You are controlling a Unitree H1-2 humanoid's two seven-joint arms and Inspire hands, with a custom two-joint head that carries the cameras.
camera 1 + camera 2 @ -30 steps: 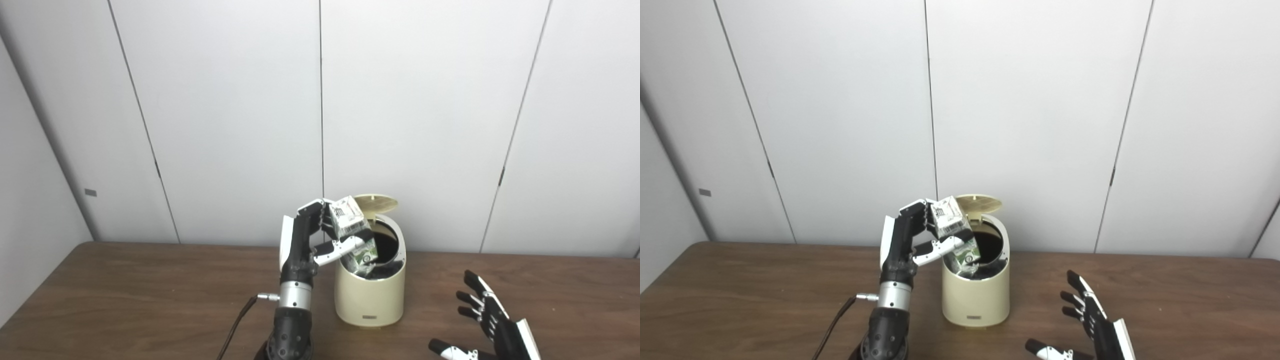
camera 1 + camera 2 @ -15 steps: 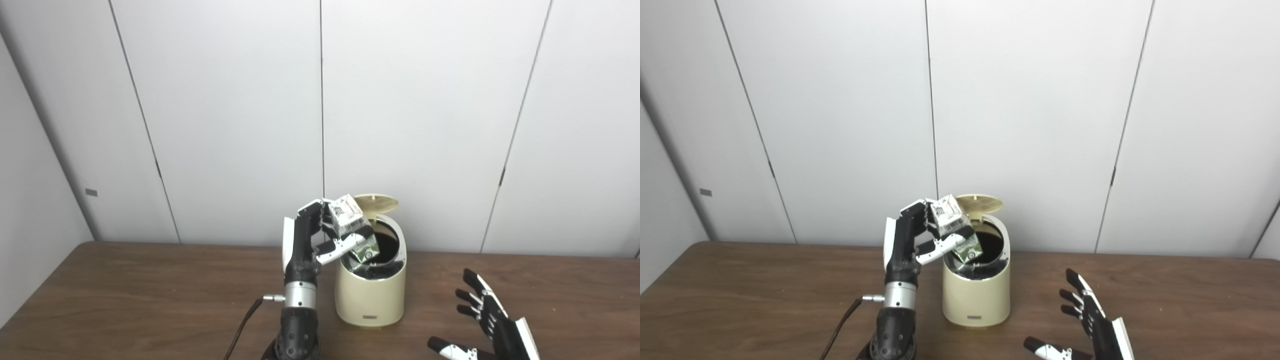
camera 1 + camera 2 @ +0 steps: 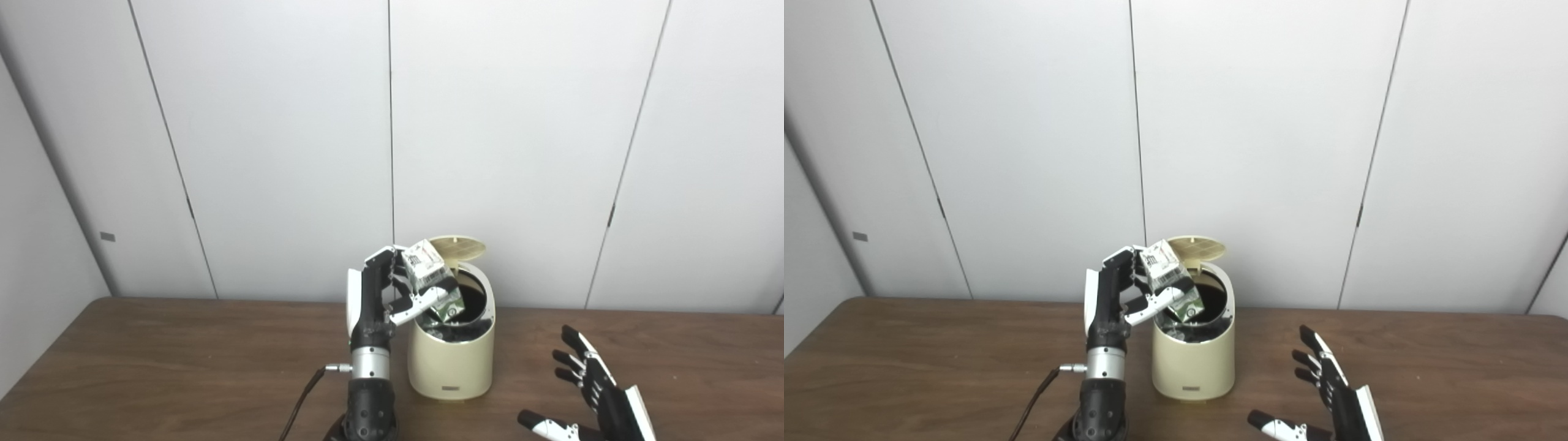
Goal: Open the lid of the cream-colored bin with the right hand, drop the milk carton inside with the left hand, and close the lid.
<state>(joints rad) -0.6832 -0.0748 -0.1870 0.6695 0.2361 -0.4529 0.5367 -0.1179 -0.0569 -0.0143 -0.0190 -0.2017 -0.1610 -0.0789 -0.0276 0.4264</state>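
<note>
Two hands show in the left eye view: the left hand (image 3: pixel 392 288) grips the milk carton (image 3: pixel 433 278), tilted over the open bin (image 3: pixel 451 361) near the table's (image 3: pixel 153 367) back edge, while the right hand (image 3: pixel 597 395) waits spread and empty by the front edge. In the right eye view the lid (image 3: pixel 1196 246) stands raised behind the carton's top. I judge the carton should come squarely over the opening before the fingers let go.

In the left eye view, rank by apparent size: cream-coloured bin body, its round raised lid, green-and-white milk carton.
1. Cream-coloured bin body, clearly largest.
2. Green-and-white milk carton.
3. Round raised lid, which shows foreshortened.
</note>
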